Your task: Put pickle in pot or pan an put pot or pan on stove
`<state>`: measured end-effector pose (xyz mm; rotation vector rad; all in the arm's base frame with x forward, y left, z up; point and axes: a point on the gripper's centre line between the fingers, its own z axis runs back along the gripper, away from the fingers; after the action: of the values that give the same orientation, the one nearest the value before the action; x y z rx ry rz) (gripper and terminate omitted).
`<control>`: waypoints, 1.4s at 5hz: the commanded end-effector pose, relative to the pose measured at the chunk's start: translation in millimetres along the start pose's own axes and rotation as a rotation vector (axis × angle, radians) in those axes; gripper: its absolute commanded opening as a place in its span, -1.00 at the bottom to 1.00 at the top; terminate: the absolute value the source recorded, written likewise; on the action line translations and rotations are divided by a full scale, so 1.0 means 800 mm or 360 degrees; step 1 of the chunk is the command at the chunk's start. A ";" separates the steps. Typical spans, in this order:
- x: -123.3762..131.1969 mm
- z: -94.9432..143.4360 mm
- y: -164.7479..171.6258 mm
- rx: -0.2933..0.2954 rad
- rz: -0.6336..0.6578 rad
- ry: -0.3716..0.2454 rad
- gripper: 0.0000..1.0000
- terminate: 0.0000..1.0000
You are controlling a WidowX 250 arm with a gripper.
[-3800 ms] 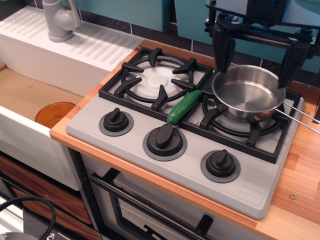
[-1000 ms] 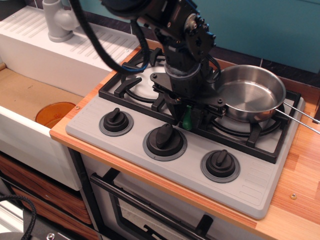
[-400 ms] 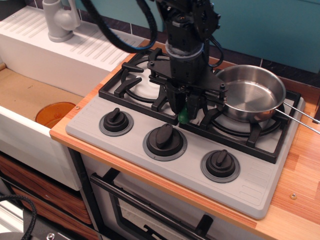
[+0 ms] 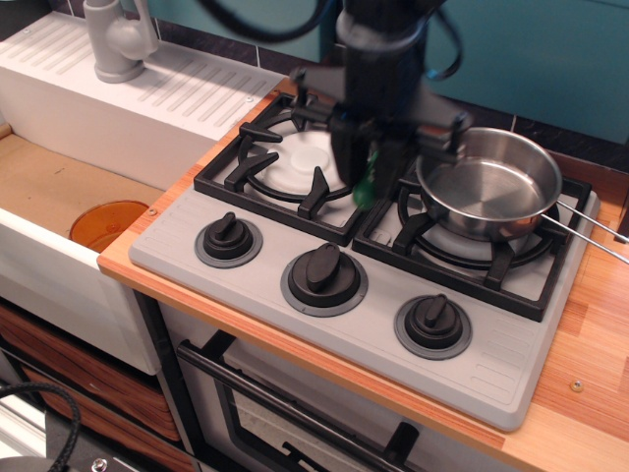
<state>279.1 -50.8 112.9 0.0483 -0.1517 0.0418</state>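
My gripper (image 4: 369, 177) is shut on the green pickle (image 4: 367, 185) and holds it lifted above the middle of the stove (image 4: 354, 285), between the two burners. Only the pickle's lower end shows between the black fingers (image 4: 344, 162). The shiny steel pan (image 4: 488, 185) sits on the right burner grate, empty, with its wire handle (image 4: 588, 231) pointing right. The gripper is just left of the pan's rim.
An orange disc (image 4: 108, 224) lies in the sink at the left. A grey faucet (image 4: 118, 39) stands at the back left. The left burner grate (image 4: 295, 157) and three dark knobs (image 4: 324, 270) lie below the gripper. The wooden counter (image 4: 590, 374) runs along the right.
The gripper came down on the pickle lying between the burners, shut on it, and has now lifted it up off the stove. The pan has not moved.
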 end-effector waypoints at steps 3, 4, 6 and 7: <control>0.042 0.077 -0.091 0.0027 0.0102 -0.0001 -1.00 -1.00; 0.054 0.063 -0.087 0.0005 0.0084 -0.0022 -1.00 -1.00; 0.071 0.042 -0.080 -0.0030 0.0068 -0.0057 -1.00 -1.00; 0.077 0.024 -0.081 -0.0060 0.0064 -0.0089 -1.00 -1.00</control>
<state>331.7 -112.8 125.3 0.0224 -0.1748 0.0744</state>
